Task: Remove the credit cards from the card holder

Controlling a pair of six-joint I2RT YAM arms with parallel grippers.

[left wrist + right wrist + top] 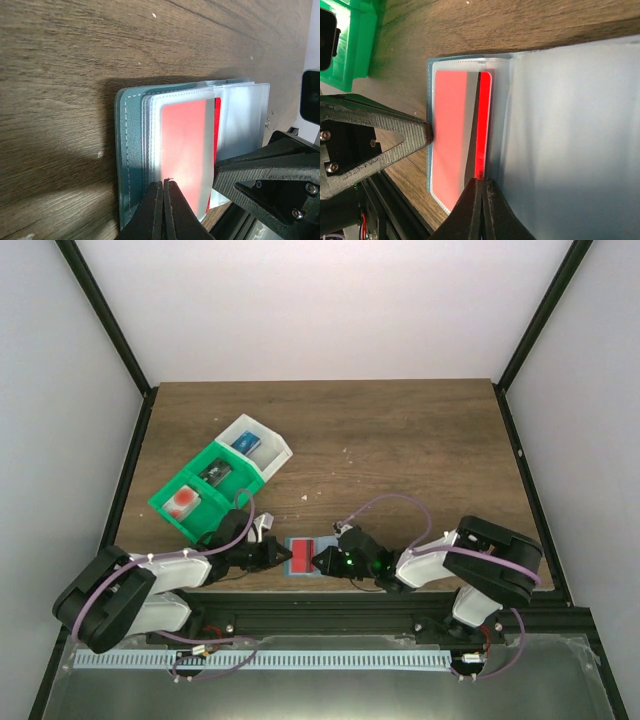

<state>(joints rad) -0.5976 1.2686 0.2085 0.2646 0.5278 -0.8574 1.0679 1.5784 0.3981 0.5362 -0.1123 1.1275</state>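
- Near the front edge of the table point(400, 440), between the two arms, the card holder point(131, 150) lies open and flat, with its teal cover underneath.
- Inside it, the credit cards point(185, 150) sit in clear plastic sleeves point(240, 120). One red face shows through the film, and a narrow strip of the same card sticks out of the sleeve beside it.
- The cards look thin, stiff and very light. Their faces are probably smooth, so a pinch on the face could slide, and a short free edge seems the better place to take hold.
- The sleeves look soft and floppy and would likely bend or lift together with a card, so the holder needs to be pressed down while a card is drawn out.
- The left gripper point(164, 182) has its jaws pressed together with no gap, and its tips meet the near edge of the sleeve over the red card.
- The right gripper point(480, 180) is closed in the same way, at the edge of the red strip.
- Whether either one pinches a thin leaf cannot be told.
- A green-and-white tray point(200, 462) stands further back on the left, well apart from the holder.
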